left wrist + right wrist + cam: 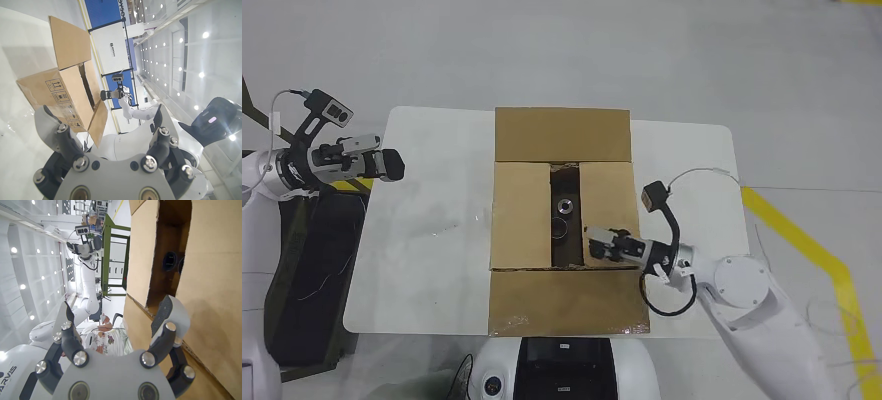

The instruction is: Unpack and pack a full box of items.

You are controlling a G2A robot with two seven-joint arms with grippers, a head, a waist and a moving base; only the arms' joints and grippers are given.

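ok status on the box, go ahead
Left gripper open and empty, off beside the box. Right gripper open, at the gap between the inner flaps. Round dark items inside; flaps half cover them.

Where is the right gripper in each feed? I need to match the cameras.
Top view: right gripper over the cardboard box, at the edge of the gap between its flaps.
Left wrist view: right gripper far off, just past the box's top.
Right wrist view: right gripper in the foreground, open, one finger beside the gap.
Shared landmark: the dark gap between the flaps.
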